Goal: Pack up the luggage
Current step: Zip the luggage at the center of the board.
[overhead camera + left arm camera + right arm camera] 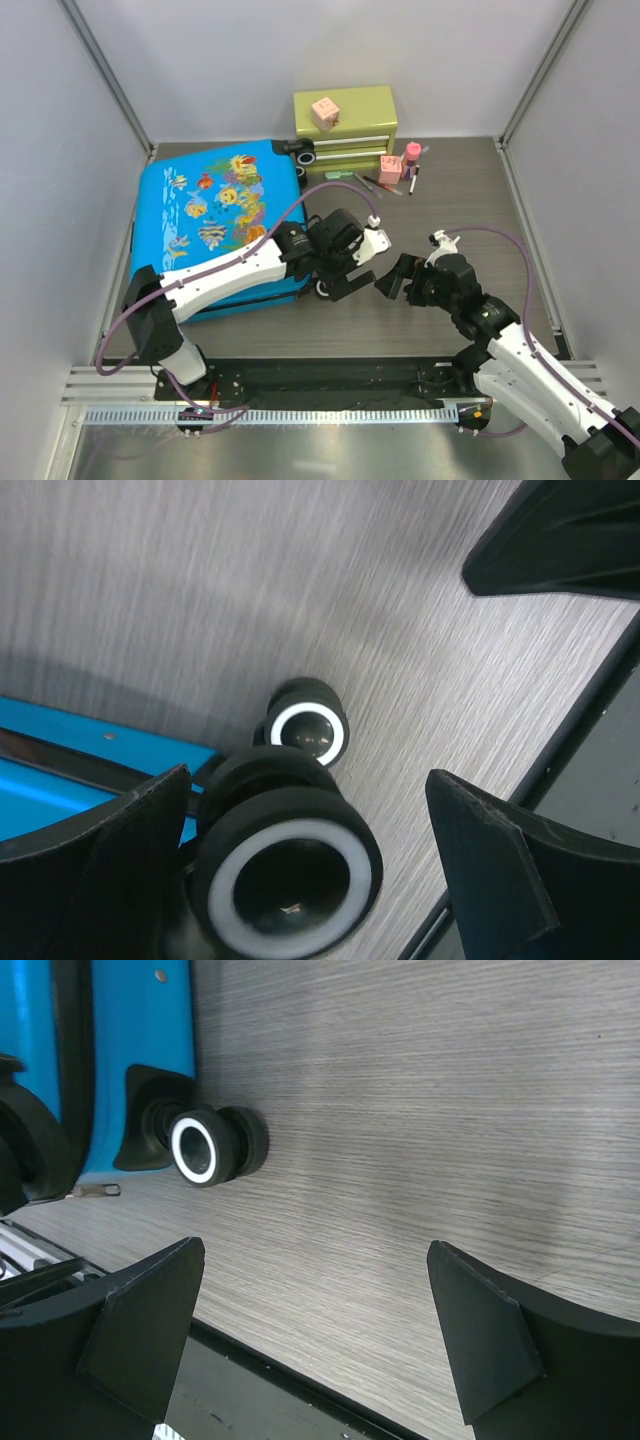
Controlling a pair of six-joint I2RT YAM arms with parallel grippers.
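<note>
The luggage [215, 215], a bright blue fish-print suitcase, lies flat and closed on the left of the table. My left gripper [358, 264] hangs open at its near right corner. In the left wrist view a black wheel with a white ring [285, 875] stands between the fingers of the left gripper [308, 773], closer to the left finger [110, 850], with a second wheel [308, 725] beyond it. My right gripper [395, 278] is open just to the right, facing the suitcase. Nothing sits between its fingers [500, 1330]; the blue shell [130, 1050] and a wheel [205, 1147] lie ahead.
A green drawer chest [345, 125] stands at the back with a pink cube [324, 112] on top. A pink bottle [412, 155], a pink block [390, 170] and pens lie to its right. The two grippers are close together. Grey walls enclose the table.
</note>
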